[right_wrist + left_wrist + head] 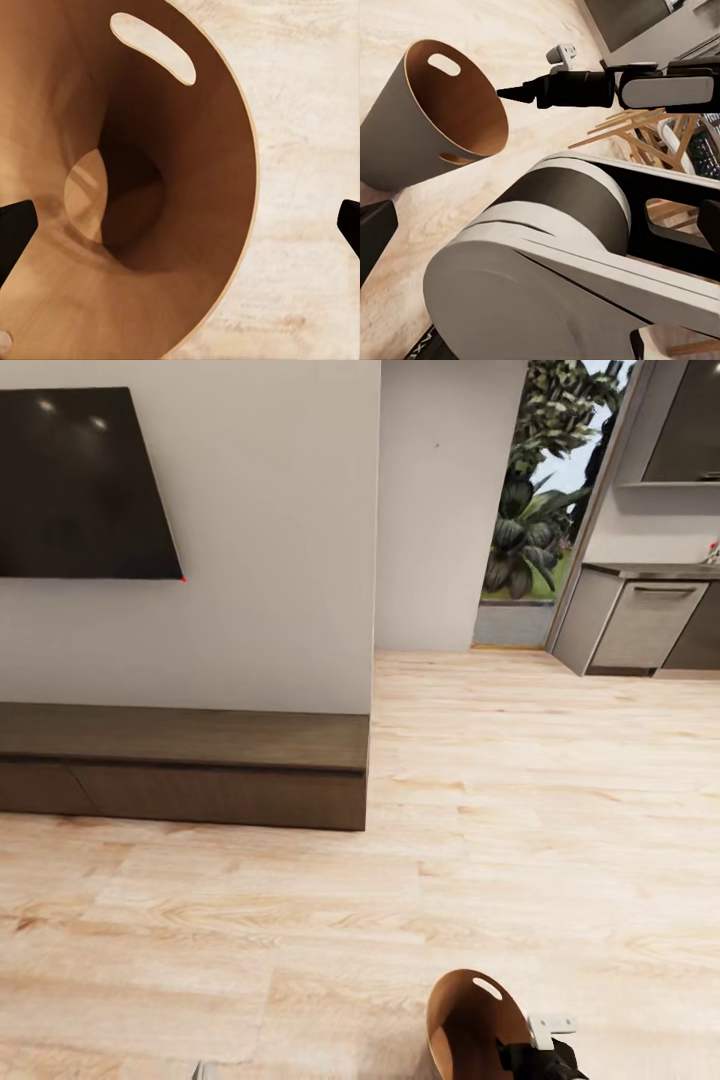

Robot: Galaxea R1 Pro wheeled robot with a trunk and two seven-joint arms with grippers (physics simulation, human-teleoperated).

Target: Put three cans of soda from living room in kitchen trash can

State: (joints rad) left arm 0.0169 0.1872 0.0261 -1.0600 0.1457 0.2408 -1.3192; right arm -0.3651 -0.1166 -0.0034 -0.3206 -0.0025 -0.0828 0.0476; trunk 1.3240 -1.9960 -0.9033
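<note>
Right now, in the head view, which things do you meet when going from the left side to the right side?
Black wall screen → low dark wood cabinet → brown-lined trash can at the bottom edge → glass door with plants → grey kitchen cabinet.

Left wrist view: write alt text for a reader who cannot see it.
A grey bin with a glossy brown inside and a slot near its rim stands on the wood floor, the right gripper at its rim. The robot's own grey and black body takes up the foreground.
</note>
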